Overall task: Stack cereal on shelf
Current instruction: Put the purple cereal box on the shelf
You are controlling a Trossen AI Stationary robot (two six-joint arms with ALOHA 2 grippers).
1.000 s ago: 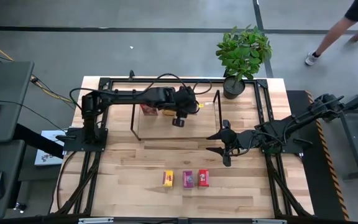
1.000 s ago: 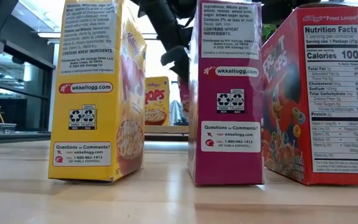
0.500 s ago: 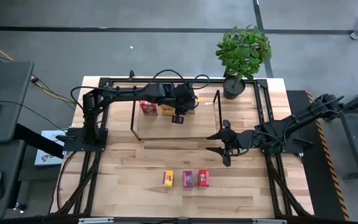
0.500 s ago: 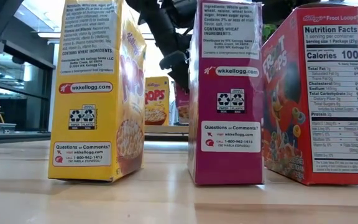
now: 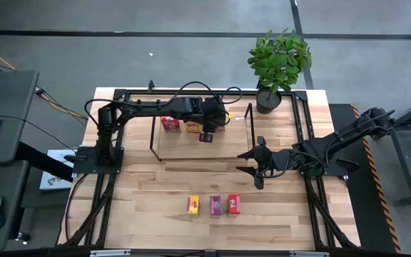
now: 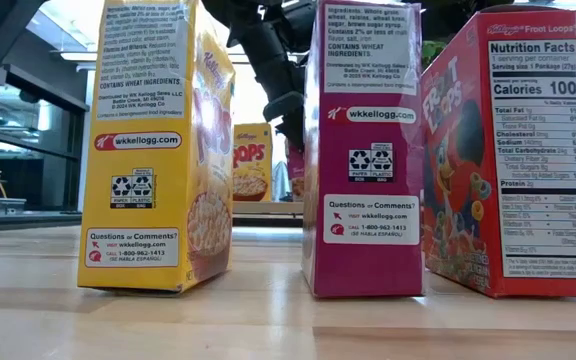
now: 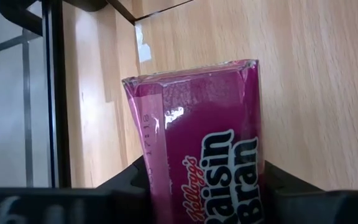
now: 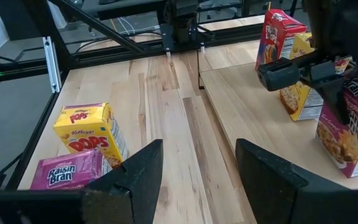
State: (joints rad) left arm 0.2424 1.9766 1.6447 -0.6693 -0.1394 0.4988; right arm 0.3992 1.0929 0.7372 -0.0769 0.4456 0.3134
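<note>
Fingers of my left gripper (image 7: 201,186) stay clamped on the purple box (image 7: 197,143), one on each side. I have lowered it slightly over the shelf (image 5: 184,146) in the last second; it now sits low beside the yellow box (image 5: 193,126) and red box (image 5: 168,123), so release looks near. My right gripper (image 8: 194,180) waits with fingers apart over bare wooden table (image 5: 155,185). Farther toward the front edge stand three more boxes (image 5: 213,205). Beyond is a potted plant (image 5: 277,61) and grey floor.
</note>
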